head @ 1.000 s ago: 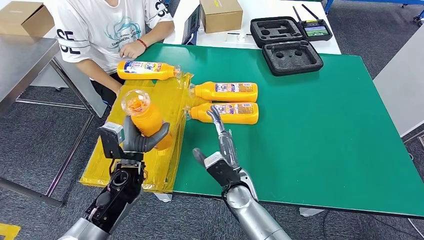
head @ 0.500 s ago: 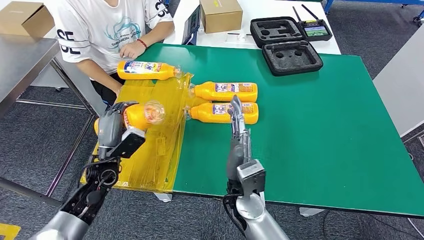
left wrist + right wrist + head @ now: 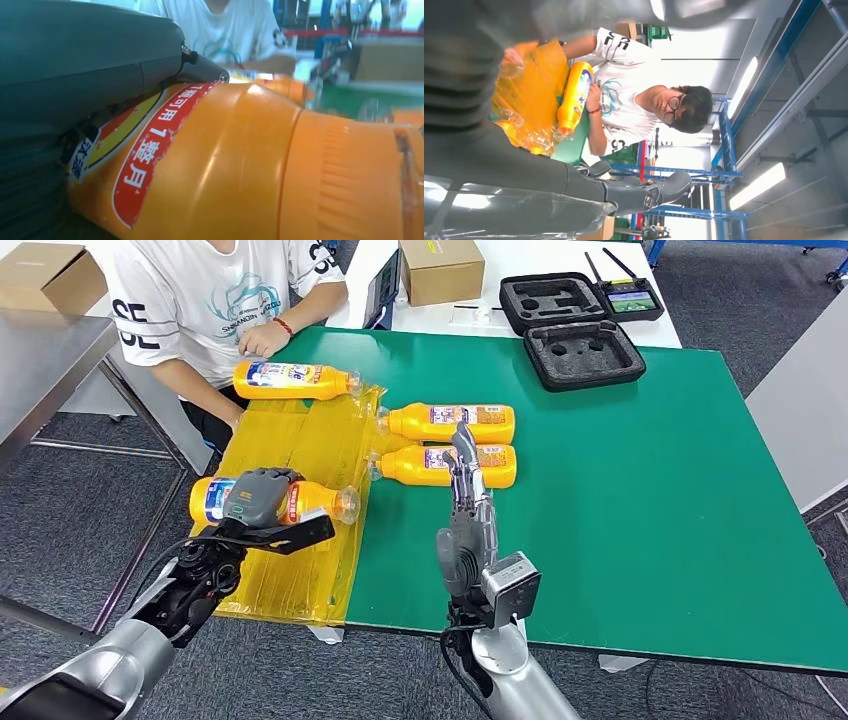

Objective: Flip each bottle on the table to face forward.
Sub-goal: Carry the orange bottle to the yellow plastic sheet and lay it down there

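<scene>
Held bottle (image 3: 275, 500): on its side in the air above the yellow plastic sheet (image 3: 300, 440) at the near-left corner of the bench (image 3: 620, 500); label up, clear cap toward the bench middle.
Left hand (image 3: 262, 502): fingers wrapped over the bottle's body, clamped on it from above.
Long axis: runs left to right across the robot's front, parallel to the other bottles.
Right hand (image 3: 465, 520): raised edge-on, fingers straight and loosely apart, holding nothing; fingertips high above the table, only overlapping the nearer middle bottle (image 3: 450, 466) in view.
Other bottles: a second middle bottle (image 3: 450, 423) just beyond it; far bottle (image 3: 290, 380) by a person's arm.
Nearer arm: right for the middle pair, judging by position.
</scene>
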Controlling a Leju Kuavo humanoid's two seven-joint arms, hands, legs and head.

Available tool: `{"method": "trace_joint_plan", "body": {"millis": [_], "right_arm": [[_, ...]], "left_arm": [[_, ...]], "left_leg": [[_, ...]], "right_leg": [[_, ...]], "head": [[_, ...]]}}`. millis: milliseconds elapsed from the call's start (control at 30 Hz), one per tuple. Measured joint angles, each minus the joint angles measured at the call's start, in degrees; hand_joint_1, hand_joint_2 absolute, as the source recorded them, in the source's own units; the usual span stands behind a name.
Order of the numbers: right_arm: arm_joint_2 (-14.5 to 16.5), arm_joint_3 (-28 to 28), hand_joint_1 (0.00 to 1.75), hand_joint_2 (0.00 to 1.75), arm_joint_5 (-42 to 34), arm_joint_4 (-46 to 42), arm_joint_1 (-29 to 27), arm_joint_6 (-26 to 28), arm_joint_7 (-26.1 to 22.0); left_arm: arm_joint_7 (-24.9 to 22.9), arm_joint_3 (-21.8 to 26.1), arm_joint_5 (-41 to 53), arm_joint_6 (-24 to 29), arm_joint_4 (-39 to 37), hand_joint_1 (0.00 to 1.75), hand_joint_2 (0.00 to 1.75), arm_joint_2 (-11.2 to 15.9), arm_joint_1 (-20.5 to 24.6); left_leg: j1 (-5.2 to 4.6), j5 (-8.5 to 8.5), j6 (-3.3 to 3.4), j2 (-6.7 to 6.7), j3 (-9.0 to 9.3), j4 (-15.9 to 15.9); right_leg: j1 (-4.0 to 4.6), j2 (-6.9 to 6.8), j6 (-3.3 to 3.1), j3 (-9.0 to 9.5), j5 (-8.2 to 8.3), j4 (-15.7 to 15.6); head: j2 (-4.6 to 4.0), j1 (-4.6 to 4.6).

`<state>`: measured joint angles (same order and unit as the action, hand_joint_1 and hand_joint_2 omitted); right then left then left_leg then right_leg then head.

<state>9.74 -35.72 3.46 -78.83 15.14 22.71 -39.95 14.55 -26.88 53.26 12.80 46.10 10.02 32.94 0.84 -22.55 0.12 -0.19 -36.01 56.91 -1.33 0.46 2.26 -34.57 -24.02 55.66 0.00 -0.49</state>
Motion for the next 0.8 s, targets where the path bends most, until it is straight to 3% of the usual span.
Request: {"method": "trace_joint_plan", "body": {"millis": [200,367,800], "right_arm": [[0.0,0.0,0.0,1.75,-0.2,0.1,0.0,-0.4,0.0],[0.0,-0.1,0.0,1.75,-0.1,0.6,0.0,-0.9,0.0],[0.3,-0.2,0.0,1.75,-0.4,3.5,1.0,-1.6,0.0]], "left_arm": [[-0.5,-1.9,0.5,-1.8,-3.3,1.75,1.75,0.1,2.1],[1.0,-3.1,0.5,-9.7,-6.7,1.75,1.75,0.1,3.6],[5.7,-5.9,1.5,-23.4,-14.3,1.75,1.75,-0.6,10.4]], "left_leg": [[0.0,0.0,0.0,-0.03,-0.01,0.0],[0.0,0.0,0.0,-0.02,-0.01,0.0],[0.0,0.02,0.01,-0.05,0.02,0.0]], "right_leg": [[0.0,0.0,0.0,0.0,0.0,0.0],[0.0,0.0,0.0,-0.01,0.0,0.0],[0.0,-0.03,0.0,0.06,0.01,0.0]], "head": [[-0.01,0.0],[0.0,0.0],[0.0,-0.01]]}}
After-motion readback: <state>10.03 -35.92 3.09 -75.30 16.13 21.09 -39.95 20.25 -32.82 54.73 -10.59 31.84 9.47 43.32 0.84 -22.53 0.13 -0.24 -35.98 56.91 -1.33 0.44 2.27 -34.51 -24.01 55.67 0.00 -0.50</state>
